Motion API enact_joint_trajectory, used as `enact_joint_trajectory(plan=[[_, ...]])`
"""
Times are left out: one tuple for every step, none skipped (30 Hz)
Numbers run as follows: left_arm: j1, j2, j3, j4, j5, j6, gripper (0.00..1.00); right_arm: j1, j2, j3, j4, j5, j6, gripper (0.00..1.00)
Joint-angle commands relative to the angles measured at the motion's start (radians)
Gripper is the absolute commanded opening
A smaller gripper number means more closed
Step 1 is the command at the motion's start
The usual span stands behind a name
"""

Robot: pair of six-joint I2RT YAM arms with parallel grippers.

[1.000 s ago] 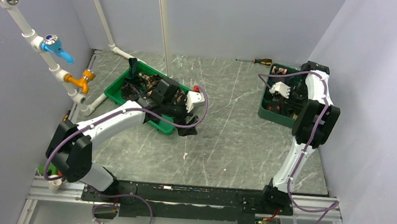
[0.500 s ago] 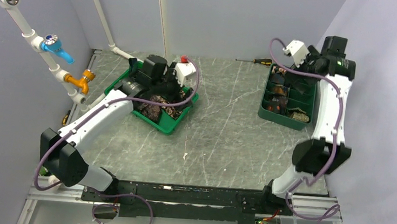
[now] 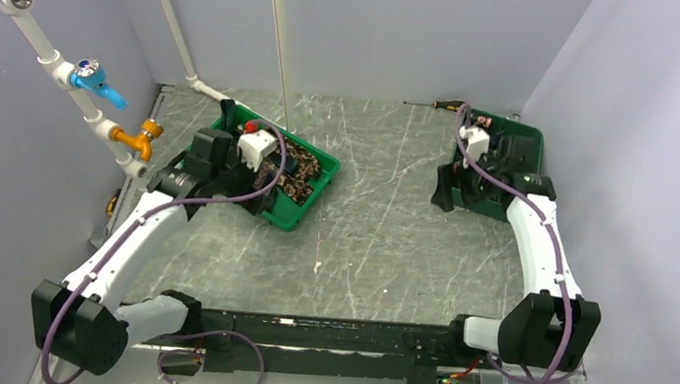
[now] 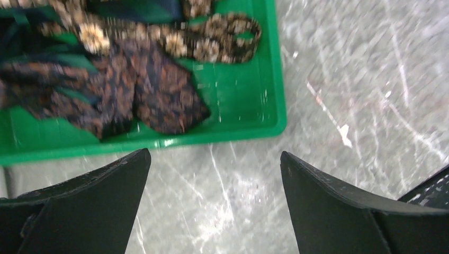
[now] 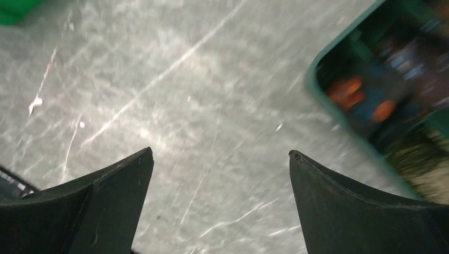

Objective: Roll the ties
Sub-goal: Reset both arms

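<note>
Loose ties point(image 4: 153, 90), dark brown and tan-speckled, lie tangled in the bright green tray point(image 4: 249, 114).

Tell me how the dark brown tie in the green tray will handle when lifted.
The dark brown tie lies crumpled and folded, so it will probably droop limply from any pinch. It looks like thin fabric, likely light. It seems to touch the speckled tan tie, so it may drag that along.

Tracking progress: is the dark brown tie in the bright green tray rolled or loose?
Loose: the dark brown tie lies spread and rumpled on the green tray floor, its pointed end flat, no coil.
</note>
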Motion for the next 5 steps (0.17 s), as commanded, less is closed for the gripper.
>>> enact_joint_trajectory(plan=[[0.035, -0.084, -0.089, -0.028, -0.073, -0.044, 0.99, 0.002, -0.089, -0.12, 0.077, -0.008, 0.064, 1.0], [0.043, -0.09, -0.102, -0.026, -0.085, -0.054, 0.99, 0.004, -0.101, -0.136, 0.082, -0.004, 0.061, 1.0], [0.051, -0.093, -0.11, -0.022, -0.094, -0.063, 0.99, 0.006, -0.109, -0.147, 0.087, 0.0, 0.06, 1.0], [0.057, -0.092, -0.111, -0.019, -0.102, -0.069, 0.99, 0.005, -0.115, -0.153, 0.089, 0.0, 0.059, 1.0], [0.061, -0.087, -0.11, -0.016, -0.115, -0.08, 0.99, 0.007, -0.117, -0.154, 0.094, 0.003, 0.063, 1.0]])
